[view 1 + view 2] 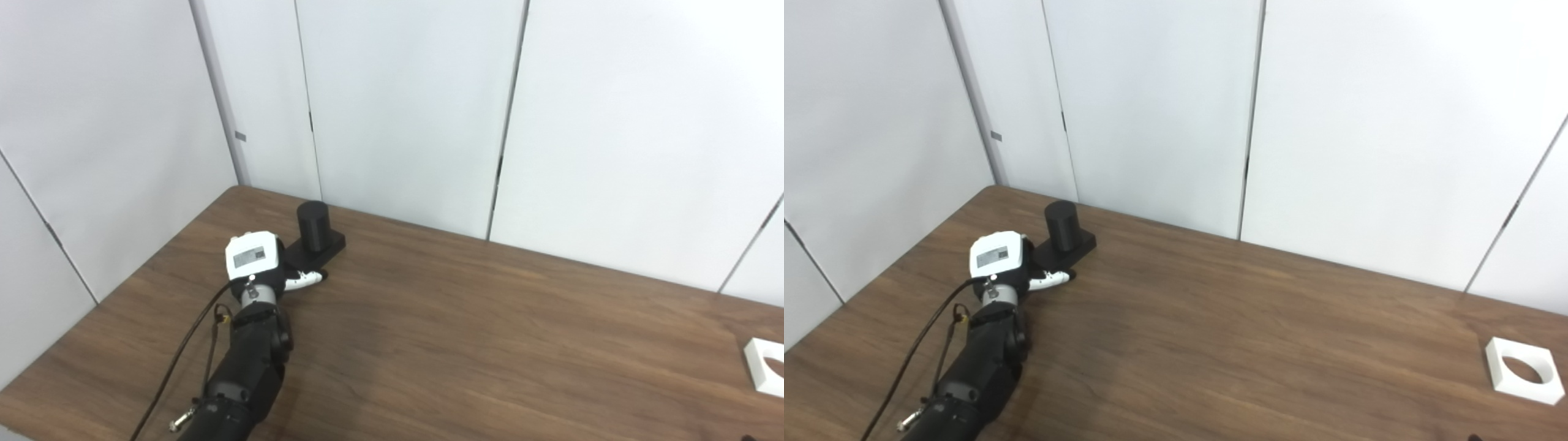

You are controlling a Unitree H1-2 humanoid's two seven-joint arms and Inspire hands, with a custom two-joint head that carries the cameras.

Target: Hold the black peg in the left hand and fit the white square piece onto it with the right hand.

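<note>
Table (pixel 465 343): broad brown wood top, pale wall panels behind it. It carries everything I have to work with, both pieces resting flat on it.

My left arm comes up from the lower left, stretched far forward toward the back corner. I judge the long reach is needed because the peg sits deep on that side.

Left hand (pixel 260 263): back of the hand faces the cameras, white housing uppermost. One white fingertip (pixel 306 282) pokes out to the side, low against the table. The rest of the fingers are hidden under the housing, so I cannot tell whether they are clenched, spread, or already around anything.

Black peg (pixel 313 225): upright cylinder on a flat black base, just beyond my left hand and a little to its right. The base looks to be touching or nearly touching the hand; the cylinder itself stands clear of it. Standing upright, it suits a grip on the base that leaves the post free for the fit.

White square piece (pixel 1523 370): flat on the table, round hole facing up, well apart from my left hand, far off to its right near the table's right edge. That puts it on the side my right hand would serve.

Right hand: only a tip in either view, at the bottom edge toward the right.

My read: still at the grasp-the-peg step; fitting not yet begun.
</note>
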